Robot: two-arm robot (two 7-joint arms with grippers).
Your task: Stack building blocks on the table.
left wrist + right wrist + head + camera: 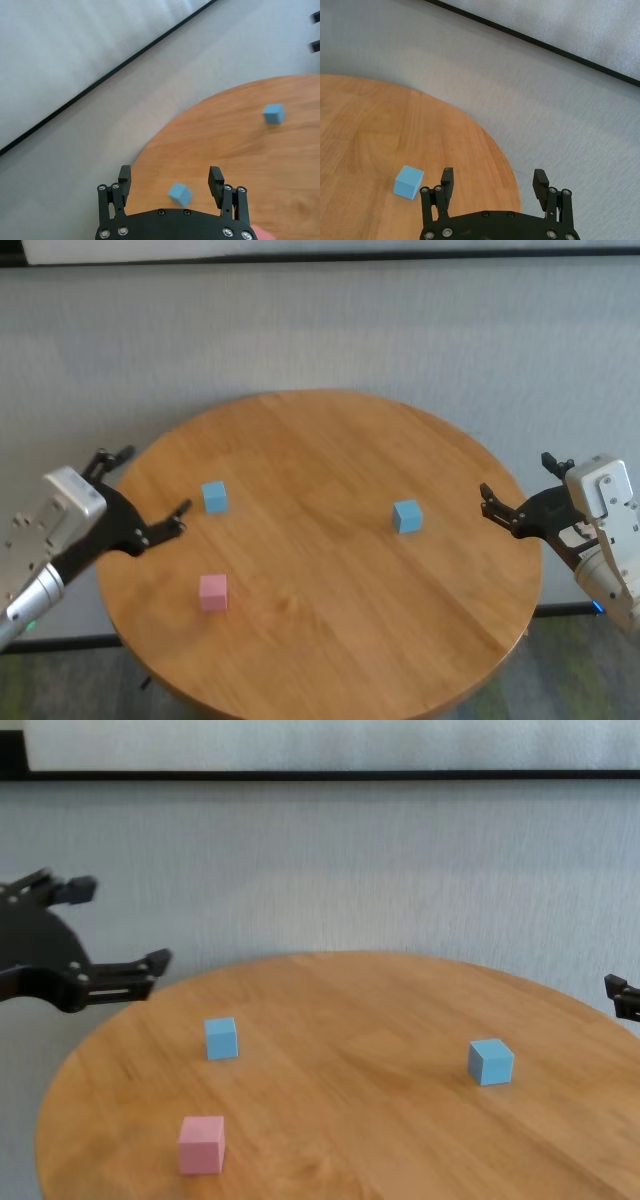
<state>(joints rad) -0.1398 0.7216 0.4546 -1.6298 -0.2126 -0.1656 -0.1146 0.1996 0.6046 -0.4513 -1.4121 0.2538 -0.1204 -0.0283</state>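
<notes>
Three small matte cubes, one pale pink [213, 592] and two light blue [214, 497] [407, 516], sit well apart on the round honey-brown wooden bench [330, 660], unstacked. The left pincer [150, 492] and right pincer [518, 488] hang spread apart at opposite rims, each likely staged for its nearest cube.

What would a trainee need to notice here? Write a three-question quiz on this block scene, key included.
1. True or false: one block already sits on another.
2. Which block lies nearest the left gripper? A) the pink block B) the left blue block C) the right blue block
3. Fill in: both grippers' jaws are ____.

Key:
1. False; all three stand apart on the table.
2. B.
3. Open; the right gripper, like the left, holds nothing.
</notes>
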